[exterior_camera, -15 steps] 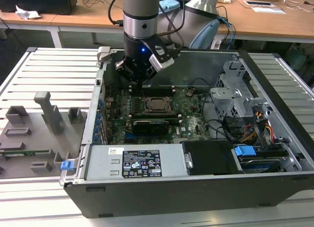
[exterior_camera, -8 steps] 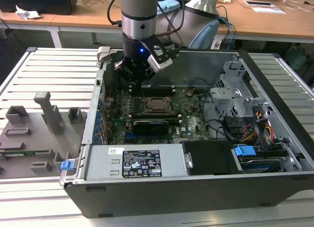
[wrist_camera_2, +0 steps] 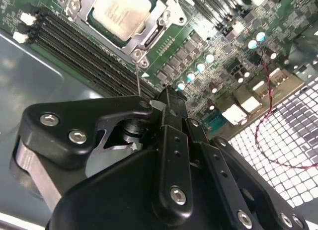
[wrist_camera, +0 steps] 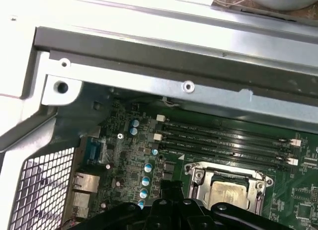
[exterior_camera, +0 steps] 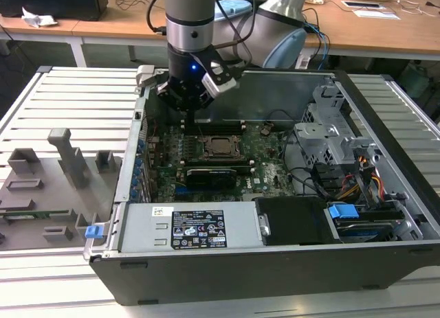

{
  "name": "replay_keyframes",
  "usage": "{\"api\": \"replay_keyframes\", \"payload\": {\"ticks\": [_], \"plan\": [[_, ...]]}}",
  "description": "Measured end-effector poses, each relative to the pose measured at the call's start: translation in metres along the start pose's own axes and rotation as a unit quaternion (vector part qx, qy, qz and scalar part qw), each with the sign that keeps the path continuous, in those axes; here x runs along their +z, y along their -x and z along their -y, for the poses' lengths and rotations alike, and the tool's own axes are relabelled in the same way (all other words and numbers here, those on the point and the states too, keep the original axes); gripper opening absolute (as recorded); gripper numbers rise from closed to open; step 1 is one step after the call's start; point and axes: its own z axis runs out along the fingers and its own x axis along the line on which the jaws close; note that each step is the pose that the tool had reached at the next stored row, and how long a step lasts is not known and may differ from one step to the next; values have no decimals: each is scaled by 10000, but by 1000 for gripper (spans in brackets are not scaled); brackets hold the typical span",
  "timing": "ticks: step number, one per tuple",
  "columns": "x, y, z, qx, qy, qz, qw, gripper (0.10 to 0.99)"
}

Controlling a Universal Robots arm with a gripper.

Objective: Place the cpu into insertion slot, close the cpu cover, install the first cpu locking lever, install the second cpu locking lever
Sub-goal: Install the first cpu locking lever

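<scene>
A: where's the cpu [wrist_camera_2: 120,11] at?

B: seated in the slot [exterior_camera: 221,146] mid-frame in the exterior view, cover [wrist_camera_2: 151,29] framing it.

A: and the gripper [wrist_camera_2: 166,98]?

B: above the board, upper left of the slot. fingers pinched together, holding nothing.

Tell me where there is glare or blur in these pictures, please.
In the first wrist view, the case wall is washed out white. In the second wrist view, the gripper body is close and soft, while the cpu top reflects bright light. In the exterior view, lighting is even, with a blue light on the arm.
</scene>
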Motion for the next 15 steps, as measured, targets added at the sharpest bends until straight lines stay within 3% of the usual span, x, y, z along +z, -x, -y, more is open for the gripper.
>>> {"api": "replay_keyframes", "payload": {"ticks": [6,15], "plan": [[10,16,-86,3,0,0,10000,106],[20,92,-73,5,0,1,10000,106]]}}
